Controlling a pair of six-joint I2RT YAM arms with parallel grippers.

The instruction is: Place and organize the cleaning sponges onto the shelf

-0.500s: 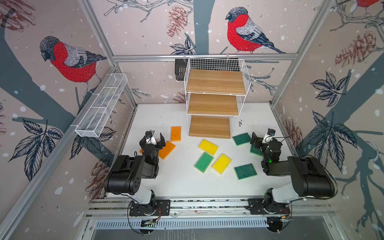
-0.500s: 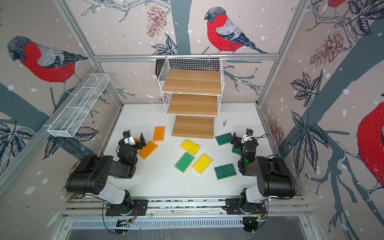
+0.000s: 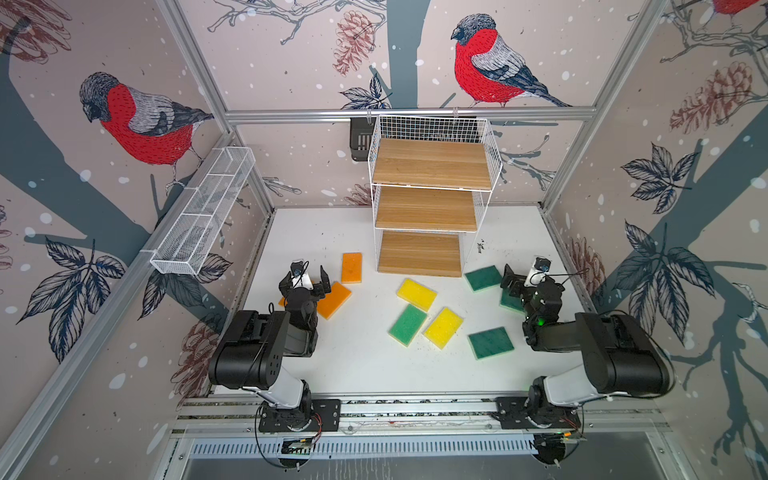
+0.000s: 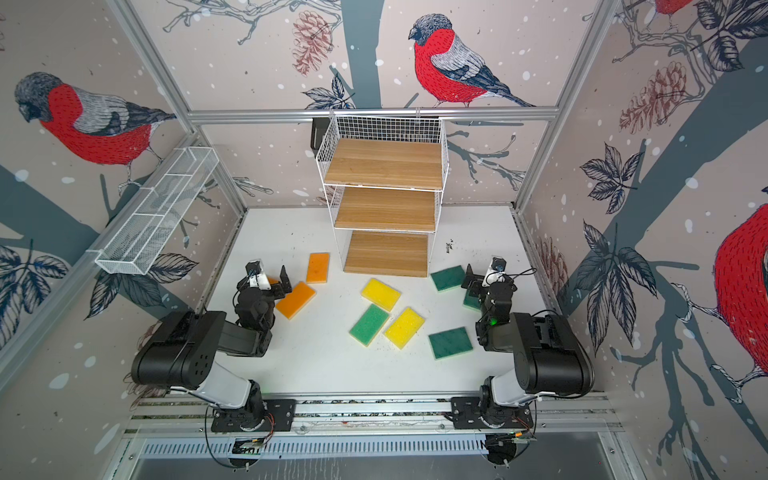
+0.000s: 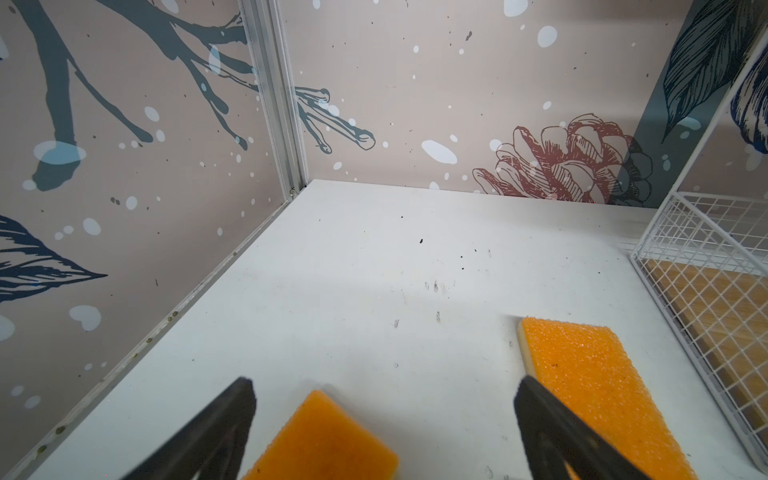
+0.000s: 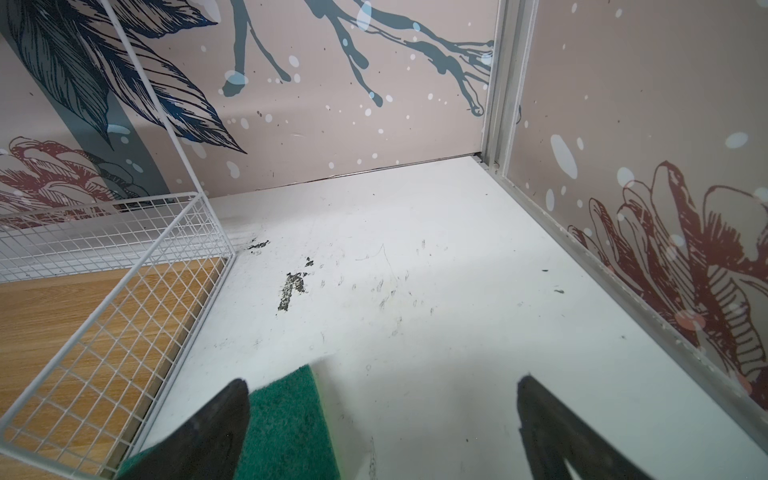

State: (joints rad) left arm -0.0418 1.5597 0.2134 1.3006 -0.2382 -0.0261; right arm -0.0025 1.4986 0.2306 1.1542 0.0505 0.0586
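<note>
Sponges [image 3: 416,294] lie scattered flat on the tabletop [image 3: 353,365] in both top views. None is on the shelf [image 3: 426,208], whose three boards are bare. The left gripper [image 3: 305,279] hangs over the orange group and the right gripper [image 3: 523,282] over a green one near the shelf's foot. Both sets of fingers stand wide apart and hold nothing. I judge the step to be the first picks (one per arm).

Left wrist view: an orange sponge [image 5: 324,440] sits between the spread fingers [image 5: 232,415], cornerwise to them, and another orange sponge [image 5: 594,386] lies just beside one finger. Doing this well means turning the wrist so the fingers meet the long edges squarely. They should then drop until the tips near the tabletop and close gently, since foam squashes and may spring out of a shallow pinch.

Right wrist view: a green sponge [image 6: 286,415] lies partly behind one finger, off-centre in the gap and close to the shelf's wire wall. The gripper should shift toward it before descending, or that finger is likely to land on top. After that, lift clear of the wire edge, lay each piece flat, and keep colours together.
</note>
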